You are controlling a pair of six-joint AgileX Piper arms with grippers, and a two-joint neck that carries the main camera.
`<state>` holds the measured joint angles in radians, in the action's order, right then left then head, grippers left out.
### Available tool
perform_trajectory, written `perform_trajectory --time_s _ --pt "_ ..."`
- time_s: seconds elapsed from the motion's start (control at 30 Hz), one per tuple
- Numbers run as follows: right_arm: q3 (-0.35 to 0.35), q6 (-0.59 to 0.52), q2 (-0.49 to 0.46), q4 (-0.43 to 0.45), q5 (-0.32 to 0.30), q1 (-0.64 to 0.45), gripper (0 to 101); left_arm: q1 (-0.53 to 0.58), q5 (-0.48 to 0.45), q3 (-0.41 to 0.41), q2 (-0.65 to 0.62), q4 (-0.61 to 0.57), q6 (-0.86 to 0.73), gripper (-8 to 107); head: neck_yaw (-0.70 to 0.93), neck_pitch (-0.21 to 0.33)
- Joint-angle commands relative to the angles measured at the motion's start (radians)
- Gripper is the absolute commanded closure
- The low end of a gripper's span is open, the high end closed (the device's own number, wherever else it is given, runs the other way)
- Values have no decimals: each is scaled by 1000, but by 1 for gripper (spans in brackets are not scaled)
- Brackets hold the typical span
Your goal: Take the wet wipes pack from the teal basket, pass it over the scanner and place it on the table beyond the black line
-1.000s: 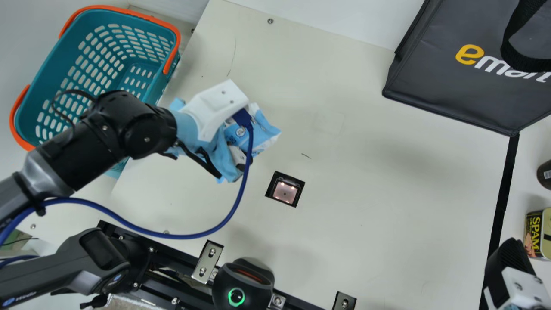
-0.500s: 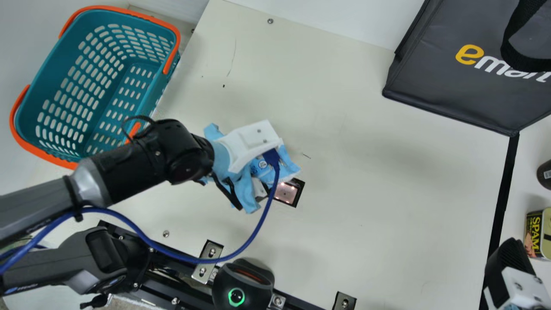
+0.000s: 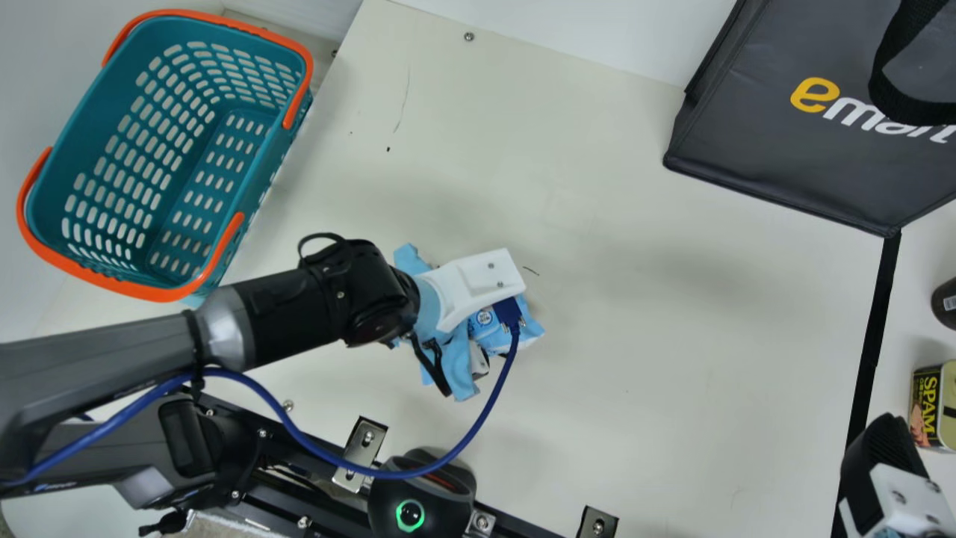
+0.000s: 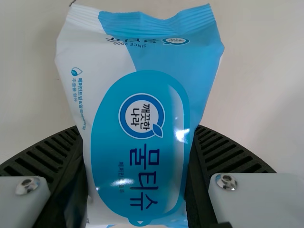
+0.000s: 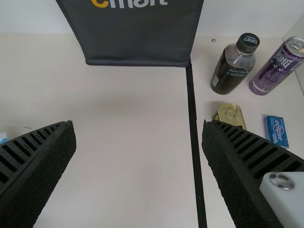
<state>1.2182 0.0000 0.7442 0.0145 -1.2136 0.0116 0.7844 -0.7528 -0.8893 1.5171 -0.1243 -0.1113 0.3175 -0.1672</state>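
Main view, centre: we clasp the wet wipes pack (image 3: 532, 332) in our part-open left gripper (image 3: 478, 288); lower right: right gripper (image 3: 885, 450), wide open, empty.

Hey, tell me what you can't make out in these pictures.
- Underside of the wipes pack: left wrist view, facing away.
- Patch of table beneath it: main view, covered by the pack and left tool.
- Top of the black bag: right wrist view, cut by the top edge.
- Gold tin's near side: right wrist view, behind the right tool.
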Motion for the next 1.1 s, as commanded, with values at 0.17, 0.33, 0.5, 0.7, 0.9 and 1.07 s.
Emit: perform_trajectory --time_s 0.17,0.33,0.5,0.7,0.9,1.07 --pt "0 0 0 0 0 0 6 17 22 -6 25 15 10 54 4 29" --pt "0 0 0 0 0 0 6 22 32 -13 40 34 27 38 4 29" --pt "0 0 0 0 0 0 6 20 36 -20 47 43 35 21 4 29" --pt "0 0 0 0 0 0 6 -7 22 -24 15 26 23 9 4 29" --pt "0 0 0 0 0 0 6 -70 -3 -10 -59 -6 -10 9 4 29" --pt "0 0 0 0 0 0 6 -138 -25 11 -137 -31 -38 9 4 29"
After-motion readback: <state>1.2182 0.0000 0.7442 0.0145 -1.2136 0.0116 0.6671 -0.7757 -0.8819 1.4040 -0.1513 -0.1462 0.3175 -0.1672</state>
